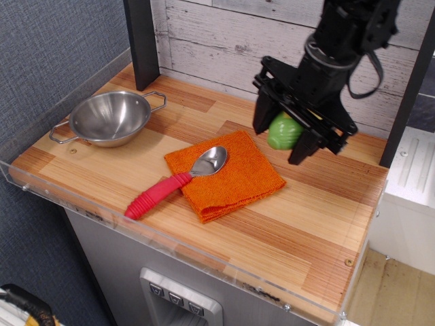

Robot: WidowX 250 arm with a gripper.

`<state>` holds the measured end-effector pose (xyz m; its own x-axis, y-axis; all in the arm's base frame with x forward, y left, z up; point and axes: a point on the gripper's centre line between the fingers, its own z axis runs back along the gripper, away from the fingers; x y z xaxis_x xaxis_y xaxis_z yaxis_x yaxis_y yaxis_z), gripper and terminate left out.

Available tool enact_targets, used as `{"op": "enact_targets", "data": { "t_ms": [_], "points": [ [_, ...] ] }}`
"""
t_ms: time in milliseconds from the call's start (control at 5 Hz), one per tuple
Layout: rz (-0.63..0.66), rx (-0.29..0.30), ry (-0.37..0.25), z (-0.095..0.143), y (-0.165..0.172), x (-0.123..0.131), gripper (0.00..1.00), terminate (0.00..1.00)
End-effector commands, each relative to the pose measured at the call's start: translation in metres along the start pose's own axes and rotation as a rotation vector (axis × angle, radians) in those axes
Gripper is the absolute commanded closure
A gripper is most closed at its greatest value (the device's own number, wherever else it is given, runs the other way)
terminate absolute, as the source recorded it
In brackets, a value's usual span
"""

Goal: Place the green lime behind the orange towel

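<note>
The green lime (283, 132) is a small glossy light-green toy held between the black fingers of my gripper (283, 138), which is shut on it. It hangs above the wooden counter, just behind the far right corner of the orange towel (224, 175). The towel lies flat in the middle of the counter. The lime's top is hidden by the gripper.
A spoon with a red ribbed handle (158, 193) lies with its steel bowl on the towel. A steel bowl with handles (110, 119) stands at the back left. A black post (142, 42) and a white plank wall stand behind. A clear acrylic rim edges the counter front.
</note>
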<state>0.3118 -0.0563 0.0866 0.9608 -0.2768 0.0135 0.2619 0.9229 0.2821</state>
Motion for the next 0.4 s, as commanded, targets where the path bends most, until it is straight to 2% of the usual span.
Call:
{"op": "enact_targets", "data": {
  "t_ms": [0, 200],
  "points": [
    [0.096, 0.000, -0.035, 0.010, 0.040, 0.002, 1.00, 0.00],
    [0.112, -0.009, -0.021, 0.002, 0.054, 0.003, 1.00, 0.00]
  ]
}}
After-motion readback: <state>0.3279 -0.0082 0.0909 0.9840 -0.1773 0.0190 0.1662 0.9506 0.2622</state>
